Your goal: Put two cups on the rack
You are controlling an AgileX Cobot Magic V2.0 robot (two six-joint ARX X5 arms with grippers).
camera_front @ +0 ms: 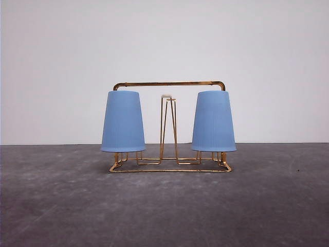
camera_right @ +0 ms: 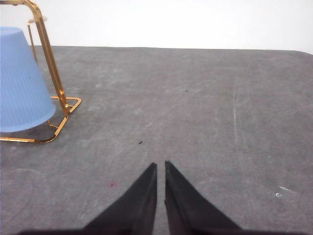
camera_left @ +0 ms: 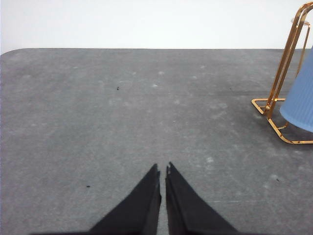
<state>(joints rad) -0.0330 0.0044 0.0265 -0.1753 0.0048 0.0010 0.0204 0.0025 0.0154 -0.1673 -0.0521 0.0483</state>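
Cups: left cup [camera_front: 123, 121], right cup [camera_front: 214, 121] inverted on wire rack [camera_front: 169, 84] | left tool [camera_left: 163, 171], right tool [camera_right: 160, 169] closed, empty | retreat clear of rack, no nudging.

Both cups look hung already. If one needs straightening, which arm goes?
Either: the left gripper sits by the left cup, the right gripper by the right cup.

The left gripper [camera_left: 163, 169] has its two black fingers [camera_left: 142, 205] drawn together, only a thin slit between the tips, which point toward 12 o'clock in its wrist view. It holds nothing. The right gripper [camera_right: 161, 166] is posed alike: black fingers [camera_right: 188, 205] nearly touching, tips toward 12 o'clock, nothing between them. Both hang low above the grey surface.
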